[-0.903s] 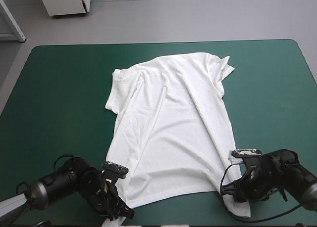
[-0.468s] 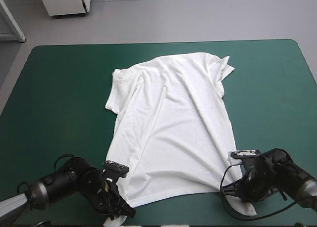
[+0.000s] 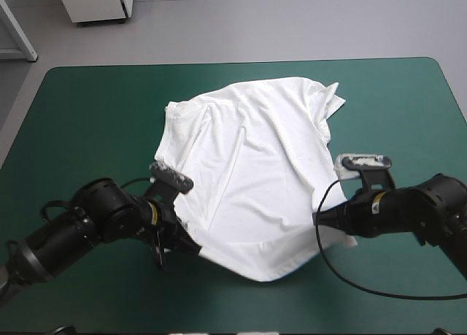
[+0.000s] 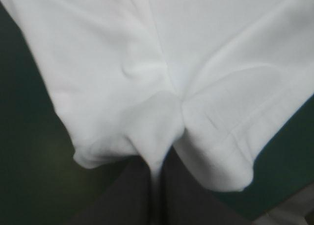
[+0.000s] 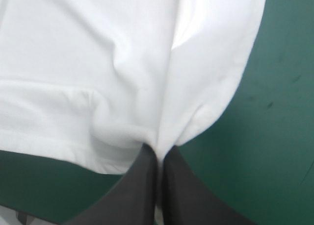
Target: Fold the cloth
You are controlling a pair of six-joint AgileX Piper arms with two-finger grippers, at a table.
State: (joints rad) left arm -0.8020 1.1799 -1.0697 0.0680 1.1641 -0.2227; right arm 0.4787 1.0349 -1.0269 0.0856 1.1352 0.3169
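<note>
1 teal-green surface (image 3: 87,109). 1 white T-shirt (image 3: 255,152) mid-surface, collar twd far edge, near hem held at both corners. 2 grippers: left gripper (image 3: 191,246) fingers clamped on T-shirt, right gripper (image 3: 321,220) likewise.

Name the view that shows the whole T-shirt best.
The high view: the T-shirt shows entire, sleeves to hem. The left wrist view shows only bunched cloth at the left claw; the right wrist view, only a hem corner at the right claw.
</note>
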